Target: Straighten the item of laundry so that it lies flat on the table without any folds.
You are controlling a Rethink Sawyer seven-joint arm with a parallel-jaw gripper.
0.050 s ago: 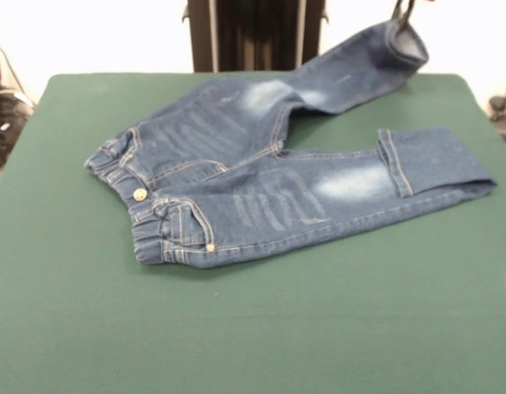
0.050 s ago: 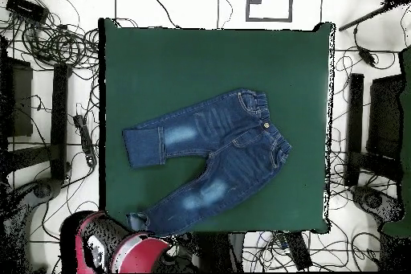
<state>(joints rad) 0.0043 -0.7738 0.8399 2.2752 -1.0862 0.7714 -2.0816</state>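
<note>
The jeans lie front side up on the green table, waistband to the left in the front view, metal button showing. The near leg runs right with its end folded back over itself. The far leg angles up to the far right corner, its cuff lifted off the table, where the gripper shows only as dark tips at the cuff; whether it grips the cloth I cannot tell.
</note>
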